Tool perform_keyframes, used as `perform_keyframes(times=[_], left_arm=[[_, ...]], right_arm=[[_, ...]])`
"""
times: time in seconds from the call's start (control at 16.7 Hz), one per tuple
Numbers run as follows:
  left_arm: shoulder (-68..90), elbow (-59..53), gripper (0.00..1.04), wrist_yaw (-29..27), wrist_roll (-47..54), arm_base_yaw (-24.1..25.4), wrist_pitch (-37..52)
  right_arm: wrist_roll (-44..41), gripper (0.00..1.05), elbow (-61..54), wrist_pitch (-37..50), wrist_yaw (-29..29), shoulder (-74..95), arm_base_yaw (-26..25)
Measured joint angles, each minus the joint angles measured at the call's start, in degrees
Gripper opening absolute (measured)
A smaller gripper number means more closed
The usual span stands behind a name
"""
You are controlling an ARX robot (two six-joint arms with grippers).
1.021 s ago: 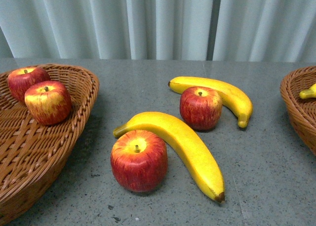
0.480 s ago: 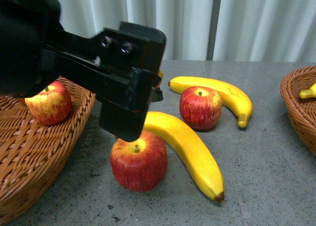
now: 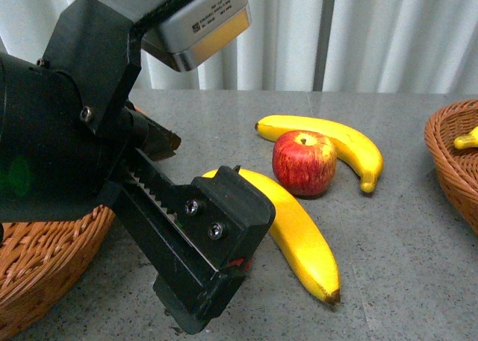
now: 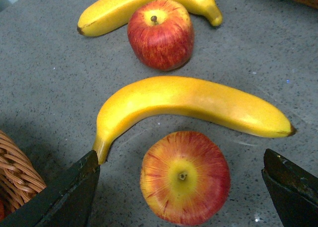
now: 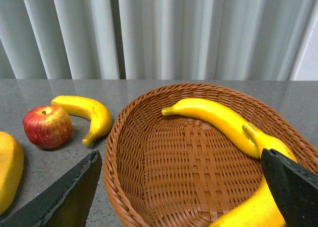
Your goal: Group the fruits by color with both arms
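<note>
In the left wrist view a red apple with a yellow top sits on the table between the spread fingers of my open left gripper, touching neither. Just beyond it lies a curved banana, then a second apple against another banana. In the front view my left arm hides the near apple; the far apple and both bananas show. My open right gripper hovers over the right basket, which holds bananas.
A wicker basket stands at the left, mostly behind my left arm; its corner is close to the left finger. The right basket's rim shows at the front view's right edge. Grey curtains hang behind the table.
My left arm has swung in from the left and come down over the near apple, now hiding it and the apples in the left basket in the front view.
</note>
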Motion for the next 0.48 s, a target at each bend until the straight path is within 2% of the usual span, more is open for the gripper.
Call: perform_keyframes(times=[0.06,0.18,0.48], left_arm=[[1.44,-0.46,0.98,-0.55,0.61,0.76,0.22],[6.12,-0.66,0.98,2.6,1.29,1.07,0.81],[7.34,-0.63,0.98,2.51,2.05,1.49,0.33]], right_arm=[[-0.02,0.98,0.0,0.0,0.0,0.0,0.0],[-0.02,0.98,0.0,0.0,0.0,0.0,0.0],[-0.02,0.98,0.0,0.0,0.0,0.0,0.0]])
